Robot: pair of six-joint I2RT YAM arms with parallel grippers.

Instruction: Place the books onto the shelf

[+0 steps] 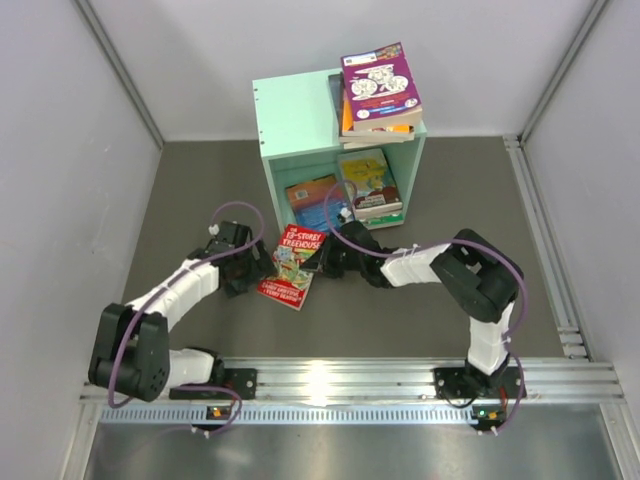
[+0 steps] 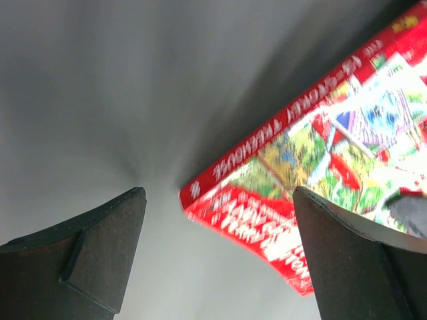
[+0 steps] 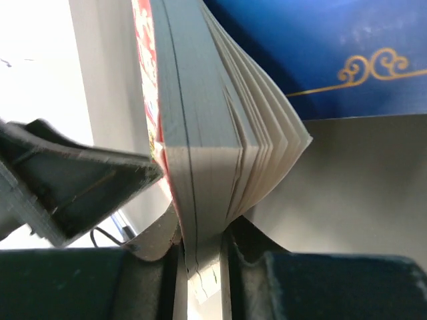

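A red book (image 1: pixel 291 266) lies on the grey table in front of the shelf (image 1: pixel 296 118), a mint-green box with its open side facing the arms. My right gripper (image 1: pixel 320 262) is shut on the red book's (image 3: pixel 200 133) page edge, and the loose pages fan out to the right above the jaws (image 3: pixel 200 233). At the book's left edge, my left gripper (image 1: pixel 254 272) stands open, with the book's (image 2: pixel 313 173) corner between its fingertips (image 2: pixel 219 199). A purple book (image 1: pixel 379 84) tops a stack on the shelf's roof. Inside, a blue-orange book (image 1: pixel 314 201) and a green book (image 1: pixel 368 180) lie flat.
Grey walls enclose the table on the left, back and right. A metal rail (image 1: pixel 330 382) carries both arm bases along the near edge. A dark blue cover (image 3: pixel 320 53) shows at the upper right of the right wrist view, and my left gripper's finger (image 3: pixel 80 187) shows at its left.
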